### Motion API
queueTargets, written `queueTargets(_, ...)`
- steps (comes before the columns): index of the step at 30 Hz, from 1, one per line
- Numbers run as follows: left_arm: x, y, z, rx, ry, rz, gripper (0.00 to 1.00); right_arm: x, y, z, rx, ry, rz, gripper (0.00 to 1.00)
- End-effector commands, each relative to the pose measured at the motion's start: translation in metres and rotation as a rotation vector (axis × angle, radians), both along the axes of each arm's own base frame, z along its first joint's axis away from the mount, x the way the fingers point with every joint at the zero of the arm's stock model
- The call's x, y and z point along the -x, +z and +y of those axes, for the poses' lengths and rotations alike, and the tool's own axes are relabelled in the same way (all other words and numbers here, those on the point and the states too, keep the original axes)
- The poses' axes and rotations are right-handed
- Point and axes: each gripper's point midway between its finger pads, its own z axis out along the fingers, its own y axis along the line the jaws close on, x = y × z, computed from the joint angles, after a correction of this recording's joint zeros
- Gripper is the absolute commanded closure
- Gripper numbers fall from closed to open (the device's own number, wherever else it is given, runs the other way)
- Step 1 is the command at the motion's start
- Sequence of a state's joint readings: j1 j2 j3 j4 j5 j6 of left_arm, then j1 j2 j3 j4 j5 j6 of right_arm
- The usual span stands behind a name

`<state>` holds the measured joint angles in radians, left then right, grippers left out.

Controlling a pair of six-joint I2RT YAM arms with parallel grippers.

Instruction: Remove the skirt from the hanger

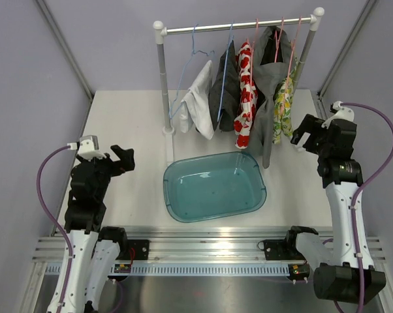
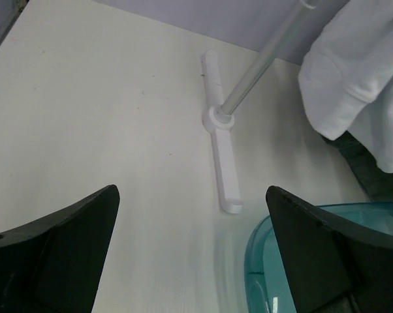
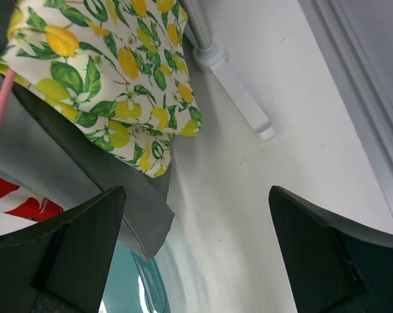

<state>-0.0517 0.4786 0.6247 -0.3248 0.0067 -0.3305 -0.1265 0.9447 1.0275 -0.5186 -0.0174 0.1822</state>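
Several garments hang on hangers from a rack rail: a white one, a dark one, a red floral one, a grey one and a lemon-print one. I cannot tell which is the skirt. My left gripper is open and empty over the table, left of the rack. My right gripper is open and empty just right of the lemon-print garment, with the grey garment beside its left finger. The left wrist view shows the white garment at upper right.
A clear teal basin sits on the table in front of the rack, empty. The rack's left post stands on a white foot; its right foot lies near my right gripper. Metal frame rails run along the table's sides.
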Motion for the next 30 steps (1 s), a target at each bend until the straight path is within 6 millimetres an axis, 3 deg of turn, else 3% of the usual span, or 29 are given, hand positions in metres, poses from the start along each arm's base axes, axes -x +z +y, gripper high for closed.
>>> queueTargets(1, 0.000, 0.030, -0.018, 0.049, -0.094, -0.081, 0.01, 0.007, 0.039, -0.012, 0.000, -0.099, -0.100, 0.00)
queueTargets(5, 0.002, 0.039, -0.024, 0.042, -0.134, -0.089, 0.01, 0.012, 0.044, -0.003, 0.061, -0.002, -0.092, 0.01)
queueTargets(8, 0.003, 0.055, -0.033, 0.039, -0.187, -0.116, 0.01, 0.018, 0.042, 0.016, 0.119, 0.170, -0.069, 0.01)
queueTargets(12, -0.008, 0.089, -0.051, 0.067, -0.288, -0.129, 0.01, 0.036, 0.032, 0.068, 0.231, 0.630, -0.077, 0.01)
queueTargets(13, -0.010, 0.095, -0.059, 0.079, -0.333, -0.120, 0.01, 0.039, 0.028, 0.070, 0.217, 0.642, -0.063, 0.01)
queueTargets(14, -0.022, 0.113, -0.064, 0.086, -0.358, -0.118, 0.01, 0.040, 0.023, 0.072, 0.210, 0.660, -0.047, 0.00)
queueTargets(16, -0.033, 0.125, -0.072, 0.073, -0.380, -0.102, 0.01, 0.046, 0.012, 0.083, 0.211, 0.766, -0.033, 0.01)
queueTargets(17, -0.045, 0.146, -0.086, 0.055, -0.415, -0.107, 0.01, 0.046, 0.003, 0.085, 0.189, 0.775, -0.019, 0.01)
queueTargets(19, -0.063, 0.155, -0.093, -0.016, -0.388, -0.078, 0.01, 0.047, -0.002, 0.094, 0.162, 0.821, -0.036, 0.01)
queueTargets(20, -0.062, 0.183, -0.110, -0.030, -0.426, -0.124, 0.01, 0.048, -0.010, 0.096, 0.141, 0.835, -0.029, 0.01)
queueTargets(21, -0.084, 0.173, -0.123, -0.045, -0.435, -0.074, 0.01, 0.050, -0.010, 0.101, 0.123, 0.858, -0.041, 0.00)
queueTargets(22, -0.093, 0.176, -0.129, -0.060, -0.442, -0.071, 0.03, 0.050, -0.009, 0.103, 0.121, 0.868, -0.059, 0.01)
queueTargets(23, -0.097, 0.200, -0.137, -0.058, -0.456, -0.115, 0.06, 0.051, -0.016, 0.105, 0.103, 0.875, -0.052, 0.01)
queueTargets(24, -0.122, 0.180, -0.145, -0.065, -0.453, -0.049, 0.08, 0.052, -0.017, 0.108, 0.097, 0.892, -0.061, 0.01)
queueTargets(27, -0.158, 0.180, -0.163, -0.071, -0.477, -0.034, 0.19, 0.054, -0.023, 0.110, 0.088, 0.907, -0.050, 0.01)
queueTargets(30, -0.177, 0.178, -0.176, -0.084, -0.475, -0.023, 0.23, 0.056, -0.025, 0.110, 0.089, 0.913, -0.051, 0.01)
